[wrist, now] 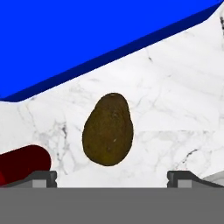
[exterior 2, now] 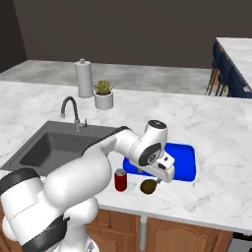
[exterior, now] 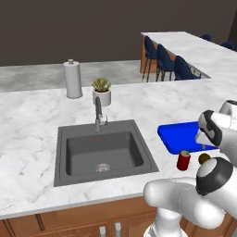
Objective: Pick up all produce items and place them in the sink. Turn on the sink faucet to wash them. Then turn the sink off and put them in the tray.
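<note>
Produce item [wrist: 108, 130] lies on counter [wrist: 175, 109], centred between wide-open fingers [wrist: 43, 177].

Home kitchen, marble counter [exterior: 28, 120], sink [exterior: 102, 150], faucet [exterior: 98, 111], bar stools [exterior: 166, 62]

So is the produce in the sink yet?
Not yet. The brown produce item lies on the counter beside the blue tray; the sink looks empty.
</note>
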Available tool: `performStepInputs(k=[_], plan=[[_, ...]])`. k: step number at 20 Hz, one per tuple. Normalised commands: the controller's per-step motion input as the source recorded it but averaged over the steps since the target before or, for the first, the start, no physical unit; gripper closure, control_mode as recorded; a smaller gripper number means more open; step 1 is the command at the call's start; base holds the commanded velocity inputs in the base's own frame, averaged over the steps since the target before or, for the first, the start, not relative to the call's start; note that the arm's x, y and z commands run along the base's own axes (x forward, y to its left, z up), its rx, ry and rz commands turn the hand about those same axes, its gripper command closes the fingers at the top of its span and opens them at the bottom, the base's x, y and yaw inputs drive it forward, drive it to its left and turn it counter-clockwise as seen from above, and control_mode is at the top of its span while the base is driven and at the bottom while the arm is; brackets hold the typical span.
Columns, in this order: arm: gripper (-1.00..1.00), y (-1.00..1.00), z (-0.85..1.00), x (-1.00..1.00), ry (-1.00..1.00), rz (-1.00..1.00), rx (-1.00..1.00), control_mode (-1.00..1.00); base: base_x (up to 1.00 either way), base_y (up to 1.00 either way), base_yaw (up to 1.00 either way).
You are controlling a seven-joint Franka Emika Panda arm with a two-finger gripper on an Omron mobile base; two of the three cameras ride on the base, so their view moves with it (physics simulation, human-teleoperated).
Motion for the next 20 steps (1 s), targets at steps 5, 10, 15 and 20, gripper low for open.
performStepInputs(k=[5,10,15,20], plan=[[-1.00,-0.03,-0.26,0.09,0.07,0.00,0.00,-1.00,0.00,0.00,0.00],[-1.00,0.00,-0.23,0.00,0.04,0.00,0.00,-1.00,0.00,0.00,0.00],[-1.00,0.07,-0.21,0.00,0.03,0.00,0.00,-1.00,0.00,0.00,0.00],[-1.00,0.11,-0.18,0.00,0.01,0.00,0.00,-1.00,0.00,0.00,0.00]])
